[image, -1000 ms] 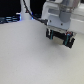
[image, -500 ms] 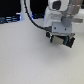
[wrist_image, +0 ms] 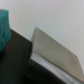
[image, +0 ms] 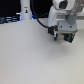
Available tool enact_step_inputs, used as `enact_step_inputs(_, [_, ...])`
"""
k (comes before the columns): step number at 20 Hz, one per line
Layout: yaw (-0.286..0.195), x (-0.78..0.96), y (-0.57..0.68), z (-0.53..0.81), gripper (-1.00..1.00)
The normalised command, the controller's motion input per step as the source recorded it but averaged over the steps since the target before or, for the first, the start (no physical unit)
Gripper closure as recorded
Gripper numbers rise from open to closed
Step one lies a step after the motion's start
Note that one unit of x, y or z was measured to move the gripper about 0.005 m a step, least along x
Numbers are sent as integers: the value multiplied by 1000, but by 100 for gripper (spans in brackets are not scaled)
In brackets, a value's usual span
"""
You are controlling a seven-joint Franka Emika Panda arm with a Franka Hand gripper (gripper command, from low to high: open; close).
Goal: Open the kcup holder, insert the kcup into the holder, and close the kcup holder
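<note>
In the exterior view the end effector (image: 63, 36) hangs at about two o'clock in the frame, low over the pale counter (image: 30, 60), with the white arm rising above it to the top edge. Its dark fingers point down and something dark and blocky sits around them, which is only the end effector's own body. Whether the fingers are spread or clenched, or holding anything, I cannot tell. A tall white bottle-shaped object (image: 25, 10) with a dark mark stands well apart at about eleven o'clock, against the dark back of the scene. The wrist view is closer: a black mass fills the seven o'clock corner, which I take to be the end effector's own body, and a grey flat panel slants from the centre toward five o'clock, though the blur leaves unsettled what it is. A patch of teal-green (wrist_image: 4, 25) shows at nine o'clock; it is the pad on one of the end effector's fingers. No round slot, and no cup seated in one, can be made out. As a judgement, the arm is over bare counter, but whether the drawer is open cannot be confirmed; insertion and closing seem still to be done.
</note>
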Motion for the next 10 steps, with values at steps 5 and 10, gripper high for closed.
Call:
enact_step_inputs(5, [51, -598, 654, 53, -100])
enact_step_inputs(10, [10, -860, 622, 7, -100])
